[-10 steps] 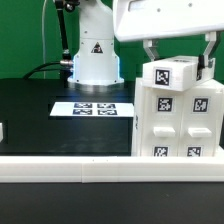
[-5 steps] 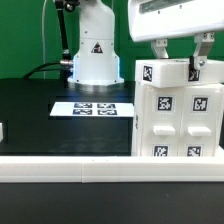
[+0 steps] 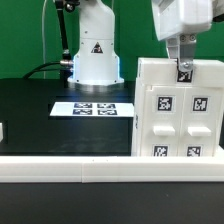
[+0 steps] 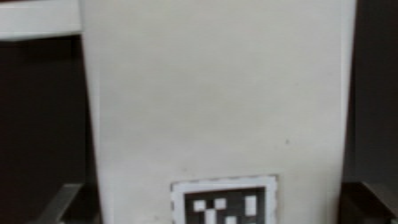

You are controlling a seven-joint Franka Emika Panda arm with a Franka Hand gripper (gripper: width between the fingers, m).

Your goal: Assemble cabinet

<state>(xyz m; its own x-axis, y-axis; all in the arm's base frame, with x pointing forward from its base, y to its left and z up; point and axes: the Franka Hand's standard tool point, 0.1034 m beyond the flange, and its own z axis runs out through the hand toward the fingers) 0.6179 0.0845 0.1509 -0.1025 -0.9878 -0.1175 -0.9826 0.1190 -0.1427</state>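
Note:
The cabinet (image 3: 178,125), a large white box with tagged front panels, stands at the exterior view's right. My gripper (image 3: 185,66) hangs over its top edge, its jaws closed on a white panel (image 3: 160,75) that carries a small tag and lies flush with the cabinet's upper face. In the wrist view this long white panel (image 4: 205,100) fills the picture. Its tag sits between my two dark fingers (image 4: 64,200), and my gripper (image 4: 214,205) clamps it from both sides.
The marker board (image 3: 93,108) lies flat on the black table. The robot base (image 3: 92,55) stands behind it. A white rail (image 3: 100,170) runs along the front edge. A small white block (image 3: 2,130) shows at the left edge.
The hand has turned. The tagged panel, tilted on the cabinet a second ago, now lies squared up on top and flush with the cabinet's face.

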